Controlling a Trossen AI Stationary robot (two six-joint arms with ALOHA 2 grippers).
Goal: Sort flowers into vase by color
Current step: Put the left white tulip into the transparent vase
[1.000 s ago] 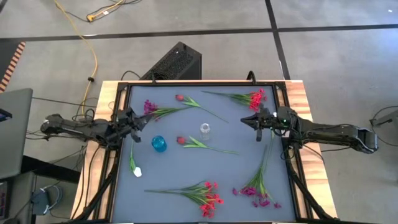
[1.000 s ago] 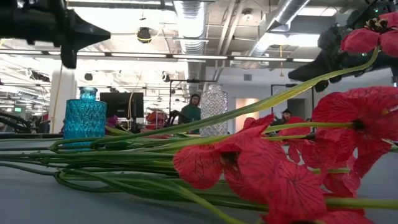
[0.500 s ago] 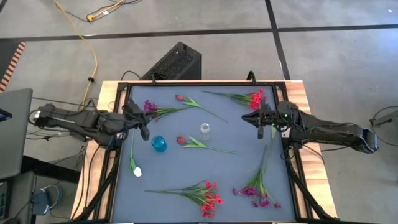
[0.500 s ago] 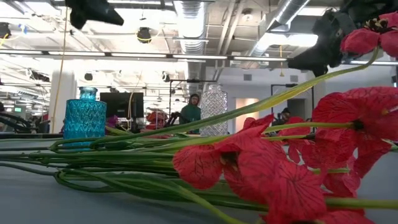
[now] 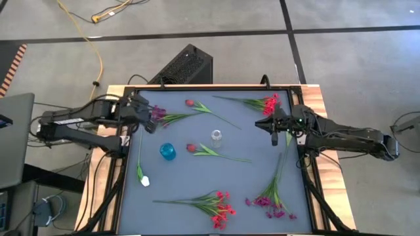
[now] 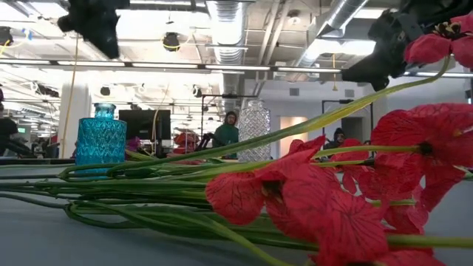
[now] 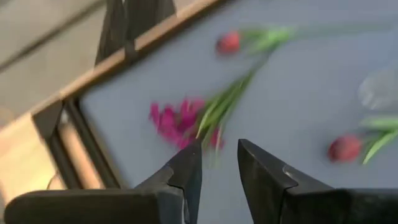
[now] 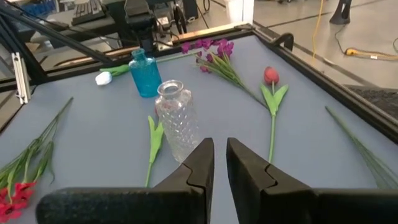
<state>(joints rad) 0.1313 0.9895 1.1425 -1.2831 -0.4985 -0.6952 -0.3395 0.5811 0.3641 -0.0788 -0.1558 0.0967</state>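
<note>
My left gripper is open and hovers above the table's far left, just short of a magenta-purple sprig that lies flat. My right gripper hangs over the far right with only a thin slit between its fingers, empty. A blue vase and a clear glass vase stand upright mid-table. Two tulips, red clusters, another magenta cluster and a white bud lie scattered on the mat.
A raised black frame borders the grey mat, with wooden table edges outside it. The low view is filled by red blossoms lying near the table's near edge. A black box sits on the floor beyond the far edge. People show in the room behind.
My left gripper has swung toward the table's far edge, coming up beside the magenta sprig at the far left; its arm has folded back as it went. No flower or vase has moved.
</note>
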